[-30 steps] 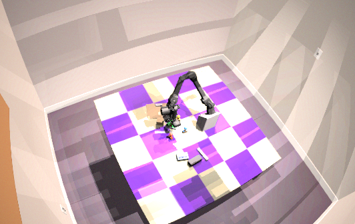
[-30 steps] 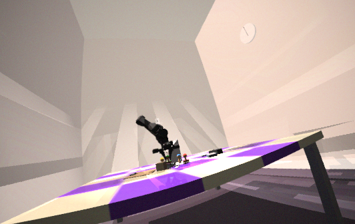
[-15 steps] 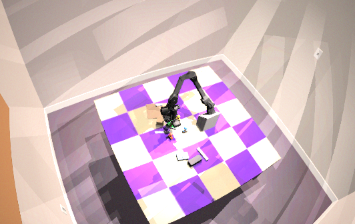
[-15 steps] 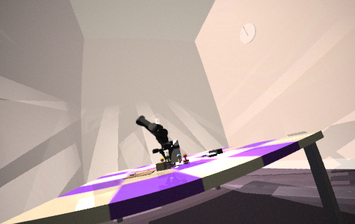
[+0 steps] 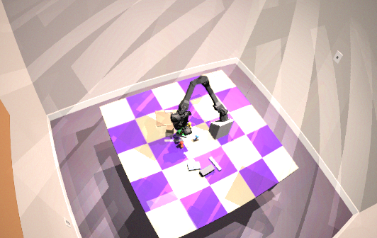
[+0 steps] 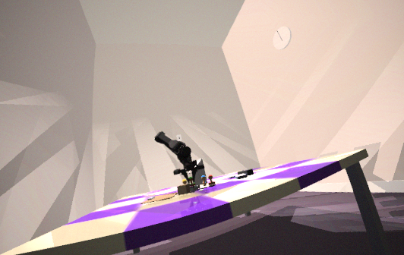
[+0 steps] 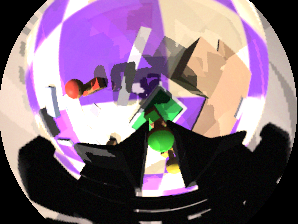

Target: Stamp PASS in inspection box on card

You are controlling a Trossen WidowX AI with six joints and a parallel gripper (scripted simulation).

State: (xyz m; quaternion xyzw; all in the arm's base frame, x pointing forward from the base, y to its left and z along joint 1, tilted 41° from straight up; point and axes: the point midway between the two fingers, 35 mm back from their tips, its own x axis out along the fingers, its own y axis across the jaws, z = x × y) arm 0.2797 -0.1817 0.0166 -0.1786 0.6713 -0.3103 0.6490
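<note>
My gripper (image 5: pixel 183 132) (image 6: pixel 190 178) (image 7: pixel 157 123) is shut on the green-knobbed stamp (image 7: pixel 161 141) (image 5: pixel 181 131), low over the table. Its knob sits between the fingers, with a green block beneath. Whether its base touches what lies below cannot be told. A pale-edged shape shows around the block; I cannot tell whether it is the card. A red-knobbed stamp (image 5: pixel 181 144) (image 6: pixel 210 177) (image 7: pixel 74 88), a blue-knobbed one (image 5: pixel 196 137) (image 6: pixel 203 177) and a yellow-knobbed one (image 5: pixel 189 124) (image 7: pixel 173 166) are near the gripper. Stamp lettering, inspection box and ink pad cannot be made out.
A brown block (image 5: pixel 169 132) (image 6: pixel 184 189) stands beside the gripper, near a flat tan piece (image 5: pixel 161 118) (image 6: pixel 159 198). A white strip (image 5: pixel 169 140) (image 7: pixel 136 65) lies nearby. A white slab (image 5: pixel 193 166), a grey block (image 5: pixel 207 171) and a pale bar (image 5: pixel 215 163) lie farther off.
</note>
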